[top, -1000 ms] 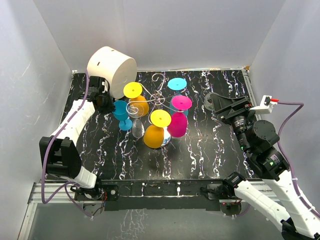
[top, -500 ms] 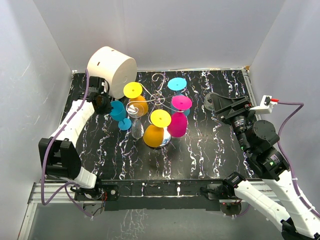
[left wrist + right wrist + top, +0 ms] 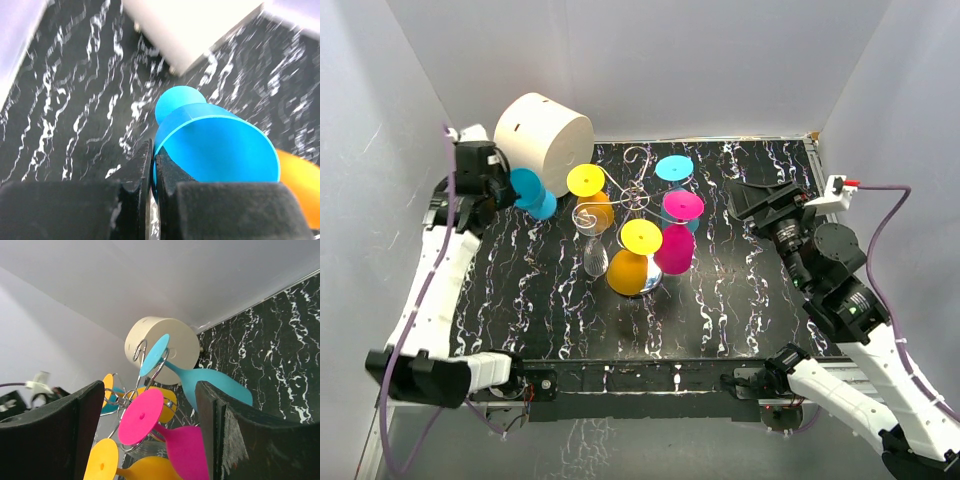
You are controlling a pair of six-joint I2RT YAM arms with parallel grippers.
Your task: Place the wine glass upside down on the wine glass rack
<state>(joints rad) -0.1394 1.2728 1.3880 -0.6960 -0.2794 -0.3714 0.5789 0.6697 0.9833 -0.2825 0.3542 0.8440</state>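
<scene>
My left gripper [image 3: 496,186] is shut on the rim of a blue wine glass [image 3: 532,192] and holds it tilted in the air, left of the rack and in front of the cream cylinder. In the left wrist view the jaws [image 3: 153,165] pinch the blue bowl's edge [image 3: 220,150], with the foot pointing away. The silver wire rack [image 3: 636,160] stands mid-table and carries two yellow, one cyan and one pink glass upside down. My right gripper [image 3: 745,198] is open and empty to the right of the rack. The right wrist view shows the rack's curls [image 3: 142,347] between its open fingers [image 3: 150,395].
A big cream cylinder [image 3: 545,140] lies at the back left, close behind the held glass. A clear glass [image 3: 591,228] sits at the rack's left side. White walls enclose the black marbled table [image 3: 740,300] on three sides.
My left arm has lifted the blue glass off the table by the rack and carried it up and to the back left. My right gripper has shifted slightly back.
</scene>
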